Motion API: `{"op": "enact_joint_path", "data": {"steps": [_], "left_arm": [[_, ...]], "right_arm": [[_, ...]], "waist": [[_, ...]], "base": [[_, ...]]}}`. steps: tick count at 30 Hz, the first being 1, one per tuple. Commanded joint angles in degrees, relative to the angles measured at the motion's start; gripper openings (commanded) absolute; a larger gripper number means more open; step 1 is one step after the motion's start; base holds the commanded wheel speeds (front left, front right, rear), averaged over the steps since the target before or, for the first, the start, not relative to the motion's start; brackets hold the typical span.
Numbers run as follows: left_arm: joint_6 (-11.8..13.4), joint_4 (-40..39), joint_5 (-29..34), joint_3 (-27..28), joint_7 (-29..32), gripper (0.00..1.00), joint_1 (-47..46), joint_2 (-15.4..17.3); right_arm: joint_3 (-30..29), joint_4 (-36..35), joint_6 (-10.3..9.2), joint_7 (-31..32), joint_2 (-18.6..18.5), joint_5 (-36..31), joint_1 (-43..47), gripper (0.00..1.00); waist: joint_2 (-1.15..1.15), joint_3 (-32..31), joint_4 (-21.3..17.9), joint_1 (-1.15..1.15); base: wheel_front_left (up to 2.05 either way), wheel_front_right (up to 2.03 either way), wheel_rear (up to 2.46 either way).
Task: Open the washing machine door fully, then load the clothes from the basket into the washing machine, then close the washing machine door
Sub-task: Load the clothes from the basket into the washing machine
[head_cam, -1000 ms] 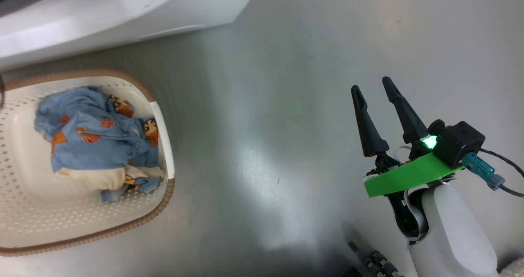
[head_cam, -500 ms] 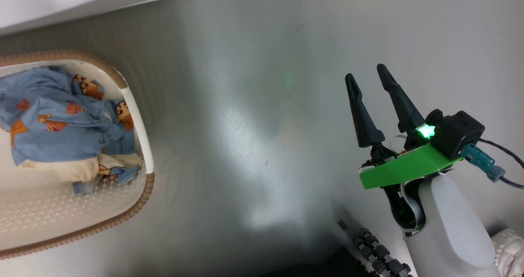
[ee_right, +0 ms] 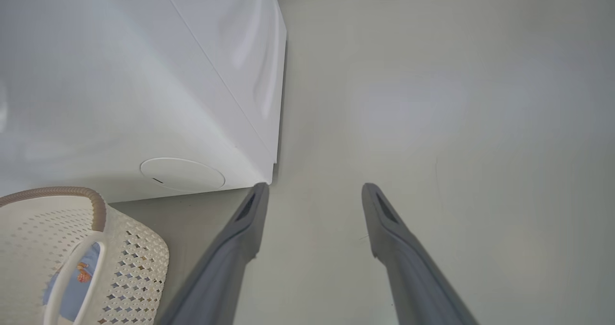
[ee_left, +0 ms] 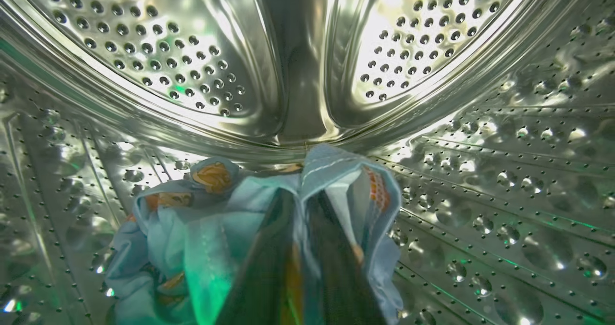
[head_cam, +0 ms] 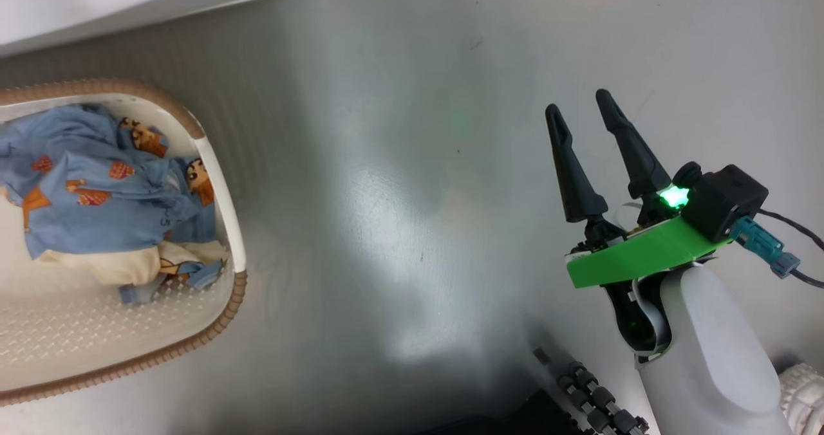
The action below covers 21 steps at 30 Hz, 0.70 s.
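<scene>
Inside the steel drum [ee_left: 480, 171] of the washing machine, my left gripper [ee_left: 305, 205] is shut on a light blue garment [ee_left: 202, 229] printed with orange figures; the cloth drapes over its dark fingers and down to the drum's floor. The cream basket [head_cam: 222, 316] stands on the floor at the left of the head view, with more of the clothes [head_cam: 96, 197] bunched inside. Far to its right my right gripper [head_cam: 578, 102] hangs open and empty above the floor. In the right wrist view, its fingers [ee_right: 240, 233] point past the washing machine's white corner [ee_right: 120, 75] and the basket [ee_right: 139, 257]. The washing machine door is out of view.
Glossy grey floor [head_cam: 399, 229] stretches between the basket and my right arm. The washing machine's white body [head_cam: 96, 4] runs along the top left of the head view. A black ribbed part [head_cam: 599, 403] of my base and a cable [head_cam: 795, 229] sit at the lower right.
The head camera has swung, so the basket and the machine sit further left in the picture. My right gripper has risen a little in the view, still open.
</scene>
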Motion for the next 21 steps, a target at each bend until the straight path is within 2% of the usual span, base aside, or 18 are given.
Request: {"op": "enact_joint_path", "data": {"steps": [1,8,21], "left_arm": [[0.12,-0.93,-0.42,0.22,-1.29,1.00,1.25,2.35],[0.46,-0.27,-0.66,-0.24,-7.67,1.00,6.49,0.38],[1.43,0.14,-1.63,-1.10,-13.40,1.00,14.23,-3.23]], "right_arm": [[0.68,-0.90,0.09,-0.27,0.30,0.61,1.95,1.00],[0.23,-0.60,0.09,-0.27,0.30,-0.39,2.20,1.00],[-0.95,0.72,0.09,-0.27,0.30,-2.74,3.59,1.00]], "waist": [[0.00,-0.86,0.52,0.00],[0.00,-4.76,2.15,0.00],[0.00,-11.83,5.32,0.00]], "base": [[0.00,0.00,0.00],[0.00,0.00,0.00],[0.00,0.00,0.00]]}}
